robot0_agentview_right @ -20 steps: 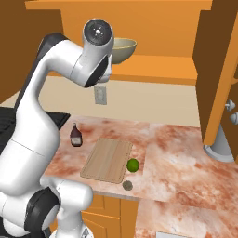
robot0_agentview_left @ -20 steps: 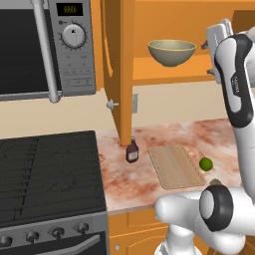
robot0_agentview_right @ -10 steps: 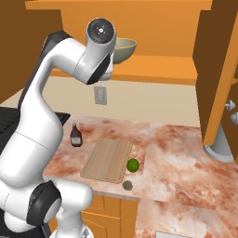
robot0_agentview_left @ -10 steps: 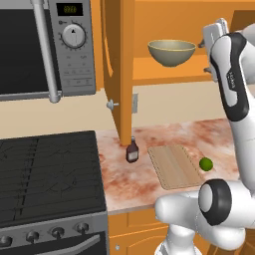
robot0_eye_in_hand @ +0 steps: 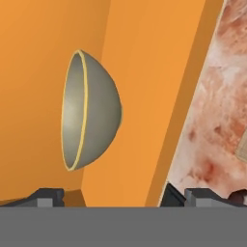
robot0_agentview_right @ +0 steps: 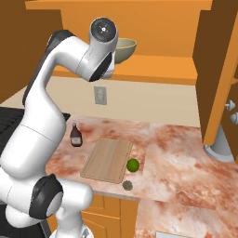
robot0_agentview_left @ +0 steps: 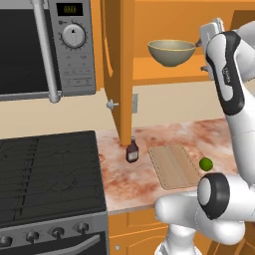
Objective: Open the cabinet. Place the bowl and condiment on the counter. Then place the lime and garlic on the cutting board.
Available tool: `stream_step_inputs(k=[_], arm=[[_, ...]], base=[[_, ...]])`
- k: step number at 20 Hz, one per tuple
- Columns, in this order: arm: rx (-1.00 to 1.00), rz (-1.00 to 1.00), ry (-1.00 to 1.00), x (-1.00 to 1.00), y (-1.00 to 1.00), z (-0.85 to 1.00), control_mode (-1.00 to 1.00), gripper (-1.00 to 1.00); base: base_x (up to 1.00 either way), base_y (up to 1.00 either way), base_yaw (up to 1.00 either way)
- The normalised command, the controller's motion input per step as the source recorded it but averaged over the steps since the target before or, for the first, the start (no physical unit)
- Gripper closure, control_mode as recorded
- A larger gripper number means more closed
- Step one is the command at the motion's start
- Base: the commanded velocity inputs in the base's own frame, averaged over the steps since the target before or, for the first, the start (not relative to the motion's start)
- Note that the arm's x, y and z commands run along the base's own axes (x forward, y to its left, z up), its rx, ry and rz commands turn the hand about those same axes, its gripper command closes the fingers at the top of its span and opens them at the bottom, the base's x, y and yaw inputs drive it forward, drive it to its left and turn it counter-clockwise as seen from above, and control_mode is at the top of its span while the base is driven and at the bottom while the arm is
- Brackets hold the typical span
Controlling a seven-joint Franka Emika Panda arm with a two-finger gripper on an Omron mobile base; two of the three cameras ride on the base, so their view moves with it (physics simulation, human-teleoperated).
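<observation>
The cabinet [robot0_agentview_left: 119,74] stands open, its doors swung out. On its shelf sits the olive-beige bowl [robot0_agentview_left: 172,52] [robot0_agentview_right: 125,48]. In the hand view the bowl [robot0_eye_in_hand: 89,117] lies just ahead of my gripper [robot0_eye_in_hand: 120,198], which is open, clear of it and holding nothing. My hand [robot0_agentview_left: 211,32] is raised at shelf height to the bowl's right. The dark condiment [robot0_agentview_left: 132,151] [robot0_agentview_right: 76,135] stands on the counter [robot0_agentview_right: 186,153] left of the cutting board [robot0_agentview_left: 174,166] [robot0_agentview_right: 108,159]. The lime [robot0_agentview_left: 205,164] [robot0_agentview_right: 133,164] lies just off the board's right edge. The garlic [robot0_agentview_right: 127,185] lies on the counter near the front edge.
A microwave [robot0_agentview_left: 45,45] hangs left of the open door, above the black stove [robot0_agentview_left: 50,174]. The right cabinet door [robot0_agentview_right: 218,74] with its knobs [robot0_agentview_right: 228,106] juts out over the counter. A grey round object [robot0_agentview_right: 223,146] stands below it. An outlet [robot0_agentview_right: 99,95] is on the wall.
My upper arm and hand have edged slightly up and toward the bowl's shelf. The gripper stays open; nothing on the counter has moved.
</observation>
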Motion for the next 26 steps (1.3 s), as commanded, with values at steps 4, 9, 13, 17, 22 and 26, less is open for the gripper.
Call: stream_step_inputs(k=[4, 9, 13, 17, 22, 26], arm=[[0.00, 0.01, 0.00, 0.19, 0.00, -0.06, -1.00, -1.00], [0.00, 0.01, 0.00, 0.21, 0.00, -0.09, -1.00, -1.00], [0.00, 0.01, 0.00, 0.20, 0.00, -0.01, -1.00, -1.00], [0.00, 0.01, 0.00, 0.20, 0.00, 0.00, -1.00, -1.00], [0.00, 0.01, 0.00, 0.19, 0.00, 0.00, -1.00, -1.00], [0.00, 0.01, 0.00, 0.18, 0.00, 0.00, -1.00, -1.00]], base=[[0.00, 0.00, 0.00], [0.00, 0.00, 0.00], [0.00, 0.00, 0.00], [0.00, 0.00, 0.00], [0.00, 0.00, 0.00], [0.00, 0.00, 0.00]])
